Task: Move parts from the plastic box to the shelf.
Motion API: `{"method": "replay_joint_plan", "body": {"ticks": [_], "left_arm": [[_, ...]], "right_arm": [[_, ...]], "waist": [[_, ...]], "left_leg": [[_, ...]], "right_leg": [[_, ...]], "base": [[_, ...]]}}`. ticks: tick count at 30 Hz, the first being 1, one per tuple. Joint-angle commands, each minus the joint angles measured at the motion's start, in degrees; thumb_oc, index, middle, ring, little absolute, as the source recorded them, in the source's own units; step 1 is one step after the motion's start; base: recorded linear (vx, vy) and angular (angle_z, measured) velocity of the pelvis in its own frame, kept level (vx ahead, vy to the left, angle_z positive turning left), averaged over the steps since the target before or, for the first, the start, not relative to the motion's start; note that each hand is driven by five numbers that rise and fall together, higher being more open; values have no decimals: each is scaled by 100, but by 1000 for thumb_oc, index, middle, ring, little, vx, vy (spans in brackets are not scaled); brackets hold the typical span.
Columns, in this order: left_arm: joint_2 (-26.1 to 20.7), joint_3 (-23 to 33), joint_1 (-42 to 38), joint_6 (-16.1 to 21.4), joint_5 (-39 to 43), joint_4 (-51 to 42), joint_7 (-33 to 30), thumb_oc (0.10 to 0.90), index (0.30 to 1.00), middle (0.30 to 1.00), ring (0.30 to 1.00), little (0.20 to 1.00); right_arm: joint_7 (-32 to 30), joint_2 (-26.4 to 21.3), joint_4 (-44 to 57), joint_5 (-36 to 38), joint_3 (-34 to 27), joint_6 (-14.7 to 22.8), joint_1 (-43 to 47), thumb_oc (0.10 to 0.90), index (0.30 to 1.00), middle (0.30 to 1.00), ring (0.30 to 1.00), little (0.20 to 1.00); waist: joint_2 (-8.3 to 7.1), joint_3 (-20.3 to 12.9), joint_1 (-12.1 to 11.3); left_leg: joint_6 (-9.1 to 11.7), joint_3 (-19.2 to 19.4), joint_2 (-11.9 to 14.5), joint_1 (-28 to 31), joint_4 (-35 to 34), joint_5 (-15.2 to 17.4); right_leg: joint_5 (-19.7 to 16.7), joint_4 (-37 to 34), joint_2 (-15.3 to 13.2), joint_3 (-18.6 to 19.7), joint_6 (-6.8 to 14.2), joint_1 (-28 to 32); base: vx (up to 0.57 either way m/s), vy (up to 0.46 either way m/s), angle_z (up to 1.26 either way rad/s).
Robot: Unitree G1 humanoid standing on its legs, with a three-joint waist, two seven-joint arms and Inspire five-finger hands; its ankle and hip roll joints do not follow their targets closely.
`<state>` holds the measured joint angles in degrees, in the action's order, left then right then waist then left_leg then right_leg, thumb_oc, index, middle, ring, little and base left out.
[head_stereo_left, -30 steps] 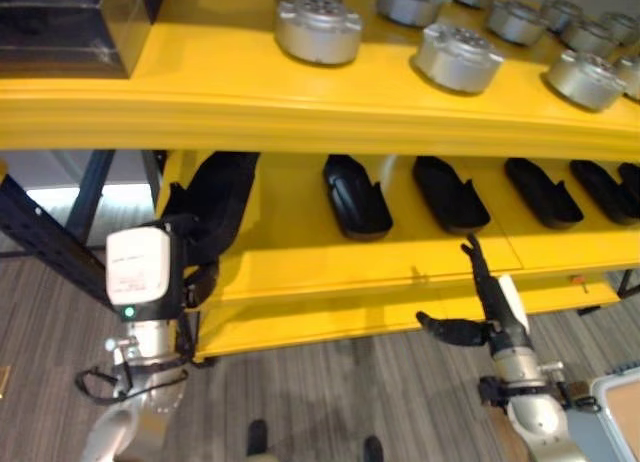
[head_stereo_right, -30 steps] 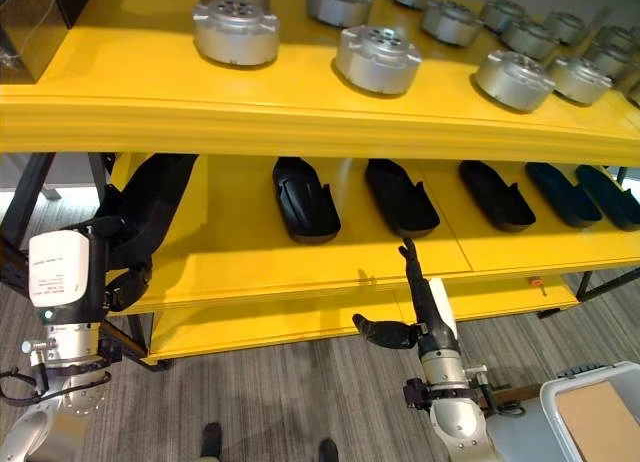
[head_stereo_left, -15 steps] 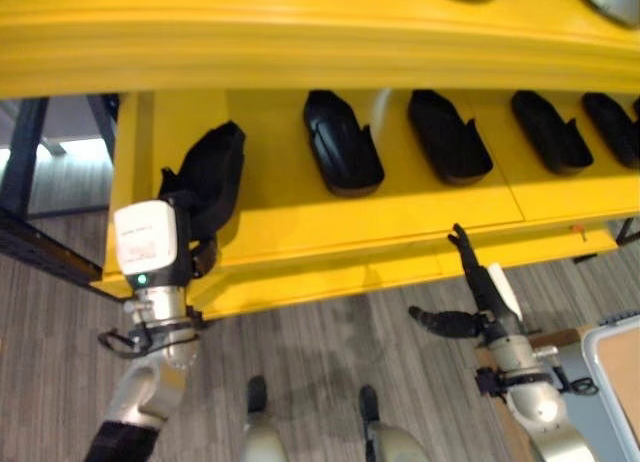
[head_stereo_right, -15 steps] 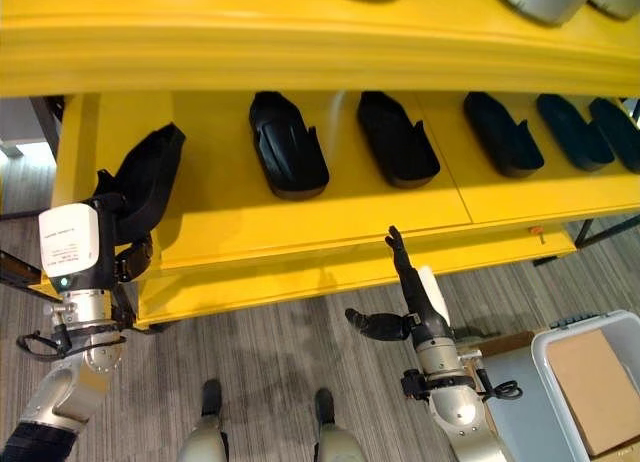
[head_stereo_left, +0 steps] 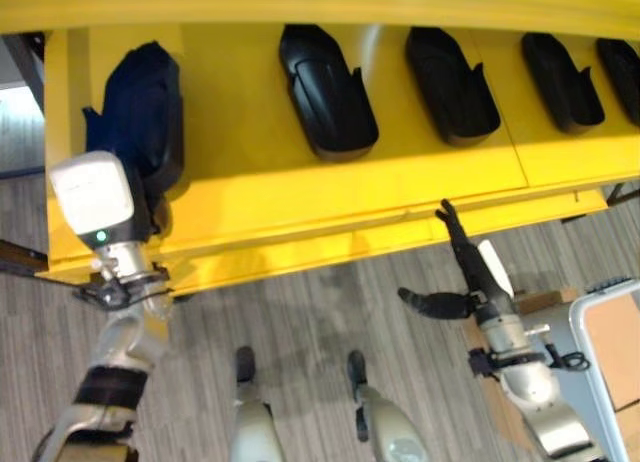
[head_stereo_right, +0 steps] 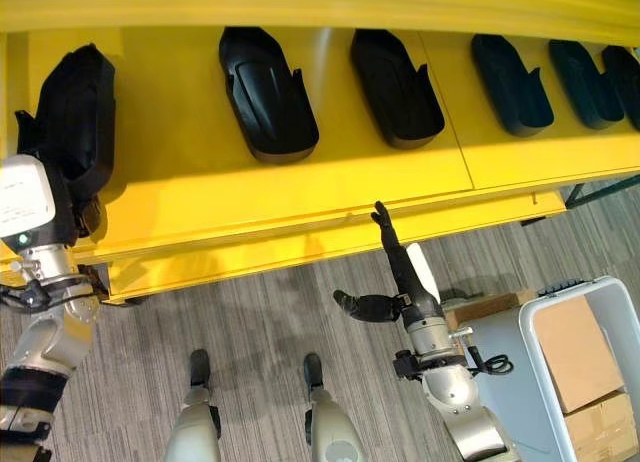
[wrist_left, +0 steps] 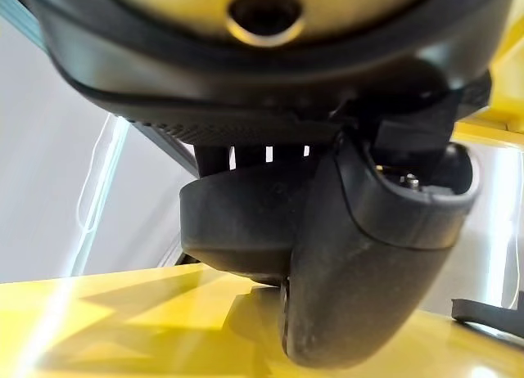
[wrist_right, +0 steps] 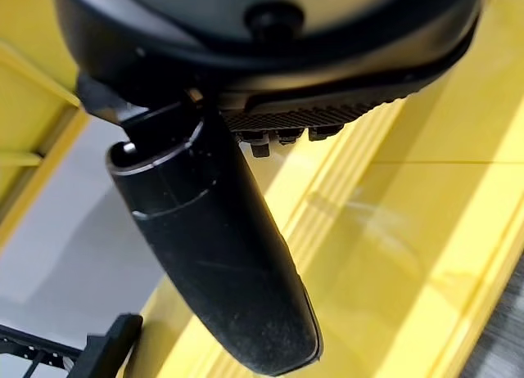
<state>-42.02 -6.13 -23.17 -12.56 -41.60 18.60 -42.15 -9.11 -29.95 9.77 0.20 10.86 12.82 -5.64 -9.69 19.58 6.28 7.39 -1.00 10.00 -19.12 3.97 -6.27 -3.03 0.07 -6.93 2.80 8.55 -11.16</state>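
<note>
Your left robot hand (head_stereo_left: 128, 207) has its fingers curled round a black part (head_stereo_left: 140, 112) held just above the left end of the yellow shelf (head_stereo_left: 300, 197), so setting it down and releasing looks next, while your right robot hand (head_stereo_right: 398, 282) hangs open and empty below the shelf edge.

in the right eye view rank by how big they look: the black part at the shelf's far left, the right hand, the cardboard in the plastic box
1. Black part at the far left.
2. Cardboard in the plastic box.
3. Right hand.
Cardboard and right hand look close in size, and the hand sits nearer the camera, so that order is unsure.
</note>
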Motion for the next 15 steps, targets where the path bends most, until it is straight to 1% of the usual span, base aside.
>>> {"method": "replay_joint_plan", "body": {"ticks": [1,12,15], "left_arm": [[-317,-190,-455,186,-531,92,-73,400,300,300,300,300],[-502,-1349,-1117,437,-906,1040,331,400,300,300,300,300],[-457,-1456,-1188,442,-890,1195,338,400,300,300,300,300]], "right_arm": [[-127,-278,692,194,-272,642,248,900,1000,1000,1000,1000],[-145,-365,621,232,-68,813,342,900,1000,1000,1000,1000],[-150,-369,611,234,-44,836,358,900,1000,1000,1000,1000]], "waist": [[73,-408,133],[84,-353,247],[76,-344,257]], "left_leg": [[-215,148,206,115,653,569],[-174,204,223,118,719,589],[-171,207,224,105,741,598]], "right_leg": [[472,1029,-47,198,-105,-610],[443,1038,-24,247,-84,-628],[443,1039,-21,251,-80,-632]], "base": [[0,0,0],[-6,3,-3],[0,0,0]]}}
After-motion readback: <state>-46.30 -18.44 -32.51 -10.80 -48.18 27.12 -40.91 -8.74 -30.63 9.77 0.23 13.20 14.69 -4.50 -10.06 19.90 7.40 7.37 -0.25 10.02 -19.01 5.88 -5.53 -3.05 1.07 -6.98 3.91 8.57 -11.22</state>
